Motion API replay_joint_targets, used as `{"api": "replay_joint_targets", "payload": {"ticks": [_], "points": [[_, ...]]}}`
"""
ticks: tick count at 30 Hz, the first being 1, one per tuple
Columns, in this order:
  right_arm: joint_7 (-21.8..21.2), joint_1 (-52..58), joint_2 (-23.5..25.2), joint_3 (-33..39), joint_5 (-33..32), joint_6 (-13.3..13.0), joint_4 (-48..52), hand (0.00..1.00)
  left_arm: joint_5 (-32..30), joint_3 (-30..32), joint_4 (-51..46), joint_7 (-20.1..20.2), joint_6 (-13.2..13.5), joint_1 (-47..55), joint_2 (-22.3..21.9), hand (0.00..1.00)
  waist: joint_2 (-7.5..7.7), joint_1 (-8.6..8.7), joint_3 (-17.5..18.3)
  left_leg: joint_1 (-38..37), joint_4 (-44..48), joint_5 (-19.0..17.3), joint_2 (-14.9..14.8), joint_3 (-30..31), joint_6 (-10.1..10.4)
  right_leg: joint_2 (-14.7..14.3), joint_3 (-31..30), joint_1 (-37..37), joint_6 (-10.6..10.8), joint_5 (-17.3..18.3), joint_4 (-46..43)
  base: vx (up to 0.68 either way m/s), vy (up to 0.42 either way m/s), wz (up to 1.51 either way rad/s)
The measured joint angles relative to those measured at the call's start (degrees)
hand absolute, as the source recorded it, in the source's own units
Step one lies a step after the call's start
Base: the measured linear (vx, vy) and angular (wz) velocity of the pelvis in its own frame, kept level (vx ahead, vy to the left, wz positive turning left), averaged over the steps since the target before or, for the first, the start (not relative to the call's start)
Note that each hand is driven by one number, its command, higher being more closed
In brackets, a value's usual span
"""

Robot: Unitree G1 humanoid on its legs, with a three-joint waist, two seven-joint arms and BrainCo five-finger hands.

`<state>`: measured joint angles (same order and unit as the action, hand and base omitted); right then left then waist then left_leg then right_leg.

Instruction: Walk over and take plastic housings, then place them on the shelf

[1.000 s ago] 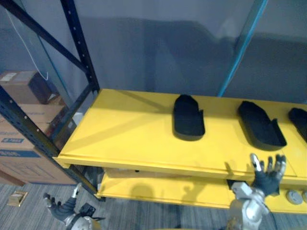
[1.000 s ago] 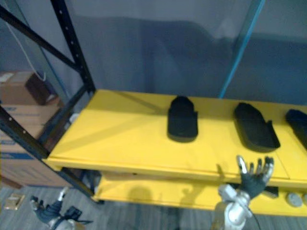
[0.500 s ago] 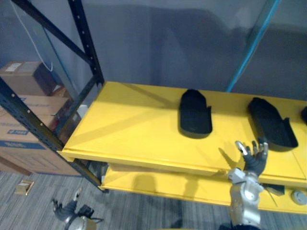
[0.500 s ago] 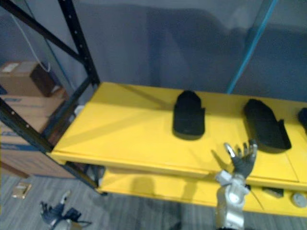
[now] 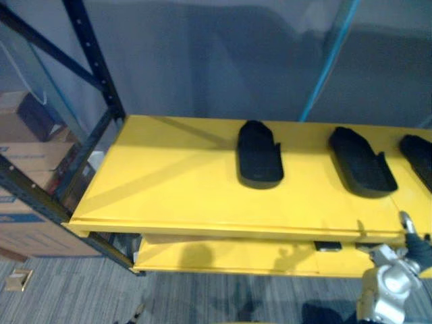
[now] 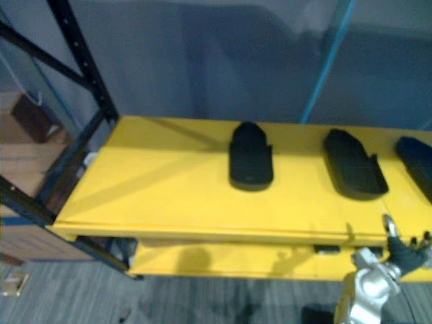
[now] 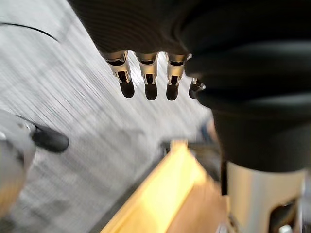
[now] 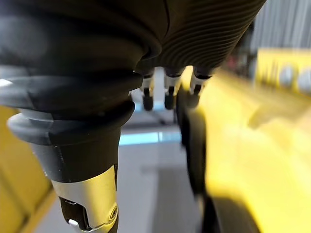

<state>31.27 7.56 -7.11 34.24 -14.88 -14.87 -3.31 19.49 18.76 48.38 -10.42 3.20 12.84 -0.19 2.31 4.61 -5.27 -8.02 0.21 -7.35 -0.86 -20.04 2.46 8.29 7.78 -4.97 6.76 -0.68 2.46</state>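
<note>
Three black plastic housings lie on the top yellow shelf (image 5: 169,182): one in the middle (image 5: 258,155), a second further right (image 5: 361,162) and a third at the right edge (image 5: 420,156). My right hand (image 5: 413,244) hangs open and empty at the shelf's front edge at the lower right, apart from the housings. Its wrist view has its relaxed fingers (image 8: 167,94) beside a black housing (image 8: 194,145) on the yellow board. My left hand (image 7: 146,82) is open and empty, held low over the grey carpet (image 7: 73,107) near a yellow shelf edge (image 7: 160,194).
A lower yellow shelf (image 5: 229,260) sits under the top one, with a small dark item (image 5: 327,246) on it. A dark rack upright (image 5: 94,64) and diagonal brace stand at the left, with cardboard boxes (image 5: 27,229) behind. A teal post (image 5: 327,57) rises behind the shelf.
The camera has shifted. My right hand has gone further right along the shelf's front edge. My left hand has dropped away from the lower left.
</note>
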Motion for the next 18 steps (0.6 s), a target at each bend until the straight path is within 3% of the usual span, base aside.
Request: {"api": "replay_joint_targets", "payload": {"ticks": [3, 9, 11, 12, 14, 18], "points": [[0.04, 3.11, 0.66, 0.78, 0.02, -0.01, 2.95, 0.0, -4.88, -3.98, 0.01, 2.66, -0.7, -0.74, 0.73, 0.0, 0.08, 2.2, -0.06, -0.49, 0.39, -1.0, -0.84, -4.49, 0.41, -1.08, -4.37, 1.95, -0.22, -0.74, -0.11, 0.0, 0.002, -0.81], [-2.56, 8.61, 3.92, 0.83, 0.01, -0.11, 12.08, 0.0, -13.14, -9.38, 0.03, 4.94, -0.88, -1.96, 1.05, 0.0, -0.29, 4.51, -0.03, -2.42, 5.47, -5.98, -4.58, -19.95, 2.8, -5.52, -18.22, 6.29, -0.98, -3.47, 0.66, 0.04, -0.007, -1.35], [-3.73, 10.38, 4.13, 1.25, -0.01, -0.11, 12.1, 0.0, -13.6, -11.39, 0.17, 5.26, -0.91, -3.89, 1.77, 0.0, -0.17, 6.62, -0.16, -2.75, 6.49, -6.71, -5.51, -23.49, 3.4, -6.51, -19.79, 7.0, -1.97, -4.75, 1.93, 0.07, -0.031, -0.96], [-4.17, 11.13, 4.38, 1.31, -0.01, -0.11, 11.85, 0.0, -13.65, -12.63, 0.37, 5.5, -0.91, -5.9, 2.12, 0.0, -0.56, 7.62, -0.42, -3.2, 6.53, -6.71, -5.94, -24.36, 3.41, -7.24, -19.79, 7.38, -2.3, -5.19, 2.07, 0.09, -0.059, -0.78], [-4.81, 11.62, 4.45, 1.31, -0.01, -0.43, 11.54, 0.0, -13.52, -13.73, 0.39, 5.76, -0.88, -7.83, 2.06, 0.0, -0.54, 8.0, -0.43, -3.45, 6.53, -6.72, -6.15, -24.2, 3.42, -7.7, -19.79, 7.55, -2.16, -5.49, 2.06, 0.08, -0.061, -0.39], [-6.78, 10.17, 4.49, 0.24, 0.02, -2.93, 8.91, 0.0, -12.22, -17.89, 0.42, 6.78, -0.74, -12.3, 1.6, 0.0, -2.06, 8.82, -1.37, -3.08, 6.99, -6.81, -6.15, -20.65, 3.25, -8.56, -20.14, 7.83, -2.47, -5.84, 2.04, 0.07, -0.065, -0.19]]}}
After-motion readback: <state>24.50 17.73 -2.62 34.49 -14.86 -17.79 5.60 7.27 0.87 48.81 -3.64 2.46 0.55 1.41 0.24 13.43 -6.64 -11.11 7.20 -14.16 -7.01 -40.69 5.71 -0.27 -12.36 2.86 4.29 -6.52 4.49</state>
